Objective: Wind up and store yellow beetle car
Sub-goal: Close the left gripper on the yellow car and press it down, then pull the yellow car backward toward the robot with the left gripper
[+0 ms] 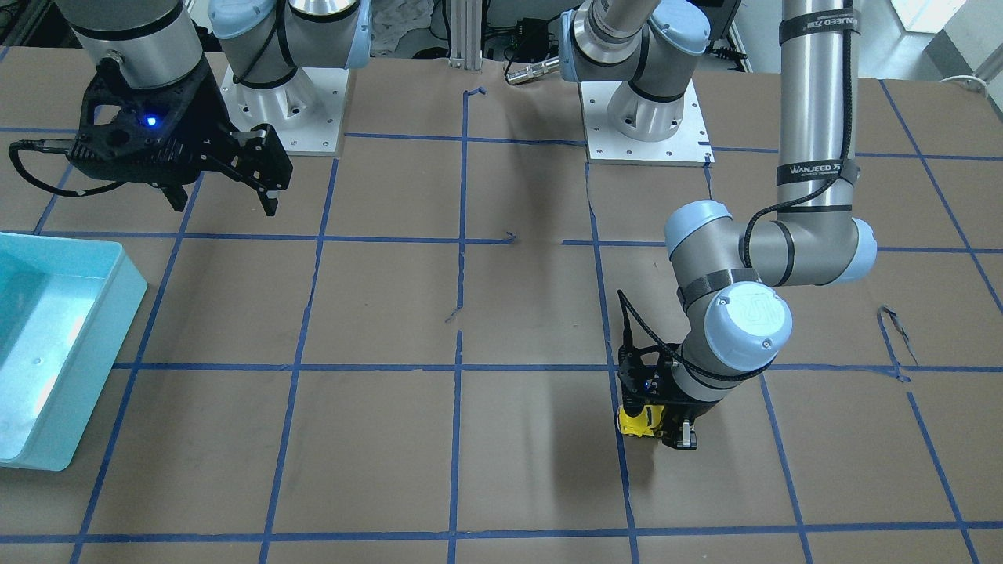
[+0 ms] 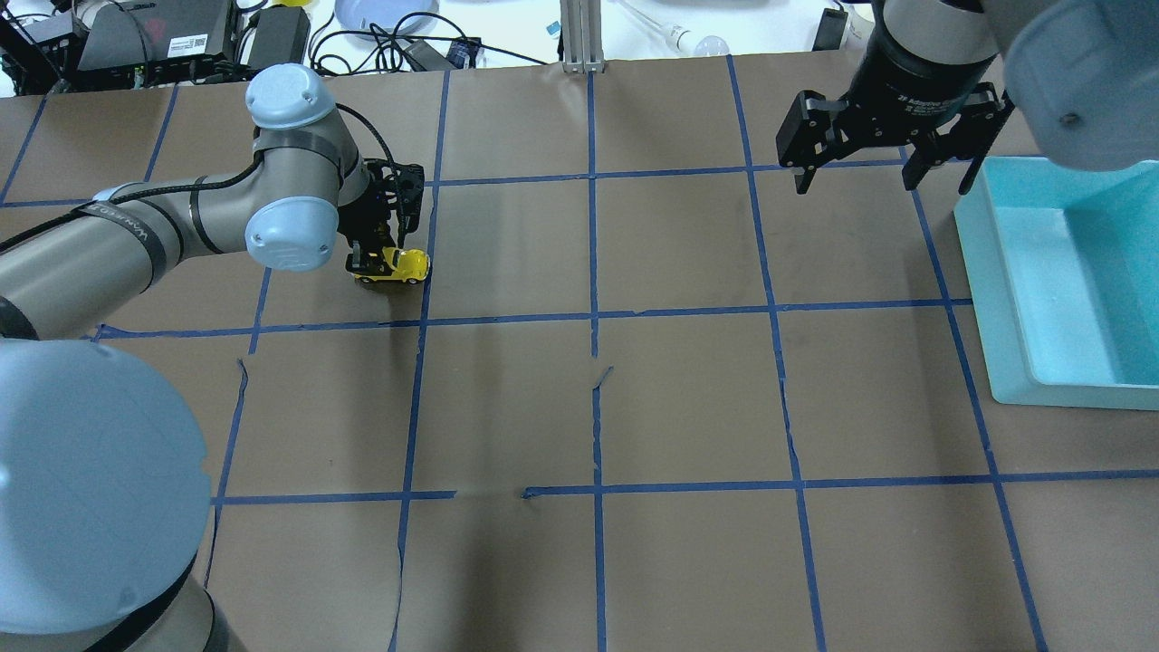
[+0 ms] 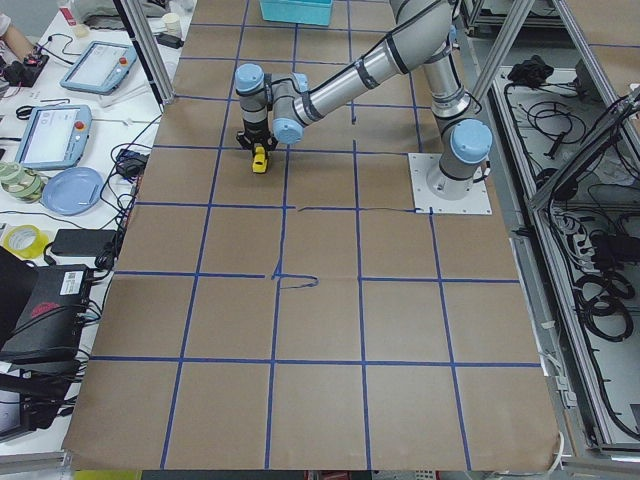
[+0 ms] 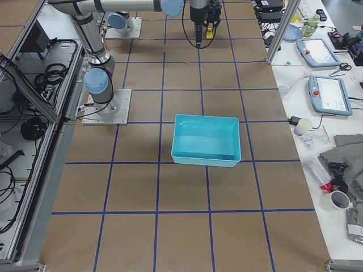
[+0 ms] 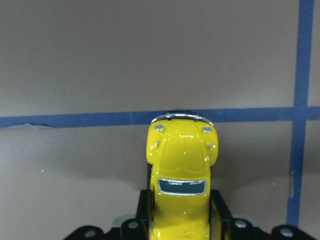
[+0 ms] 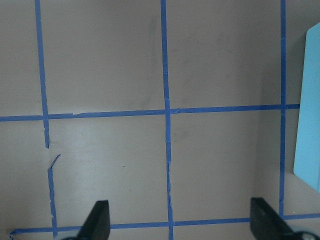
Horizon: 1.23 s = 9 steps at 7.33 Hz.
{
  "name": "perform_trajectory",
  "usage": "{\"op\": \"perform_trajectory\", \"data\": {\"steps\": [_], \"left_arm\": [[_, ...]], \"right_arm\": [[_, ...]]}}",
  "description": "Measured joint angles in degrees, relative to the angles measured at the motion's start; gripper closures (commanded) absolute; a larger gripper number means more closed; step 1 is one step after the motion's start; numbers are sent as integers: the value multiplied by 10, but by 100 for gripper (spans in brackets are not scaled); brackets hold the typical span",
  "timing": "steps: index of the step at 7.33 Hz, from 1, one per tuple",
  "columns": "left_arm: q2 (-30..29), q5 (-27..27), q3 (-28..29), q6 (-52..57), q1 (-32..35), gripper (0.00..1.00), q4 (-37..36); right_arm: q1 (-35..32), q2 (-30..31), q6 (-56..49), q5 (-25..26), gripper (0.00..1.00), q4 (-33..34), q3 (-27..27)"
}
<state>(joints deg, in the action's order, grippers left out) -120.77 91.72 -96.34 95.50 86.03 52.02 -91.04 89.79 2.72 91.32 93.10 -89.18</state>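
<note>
The yellow beetle car (image 5: 183,170) is small and glossy with dark windows. It sits between my left gripper's fingers, nose pointing away from the wrist camera, low on the brown paper by a blue tape line. It also shows in the overhead view (image 2: 398,265) and the front view (image 1: 636,421). My left gripper (image 2: 378,261) is shut on its sides. My right gripper (image 2: 883,177) hangs open and empty above the table, beside the teal bin (image 2: 1068,281).
The teal bin (image 1: 47,345) stands on my right side of the table and looks empty. Blue tape lines grid the brown paper. Arm bases (image 1: 642,117) stand at the robot's edge. Cables and devices lie beyond the far edge.
</note>
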Motion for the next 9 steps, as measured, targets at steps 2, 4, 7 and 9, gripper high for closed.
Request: {"op": "perform_trajectory", "data": {"steps": [2, 4, 7, 9], "left_arm": [[-2, 1, -1, 1, -8, 96, -4], [0, 2, -4, 12, -31, 95, -8], [3, 4, -9, 51, -81, 94, -8], [7, 5, -11, 67, -116, 84, -6]], "right_arm": [[0, 0, 0, 0, 0, 0, 0], [0, 0, 0, 0, 0, 0, 1], [0, 1, 0, 0, 0, -1, 0], [0, 1, 0, 0, 0, -1, 0]]}}
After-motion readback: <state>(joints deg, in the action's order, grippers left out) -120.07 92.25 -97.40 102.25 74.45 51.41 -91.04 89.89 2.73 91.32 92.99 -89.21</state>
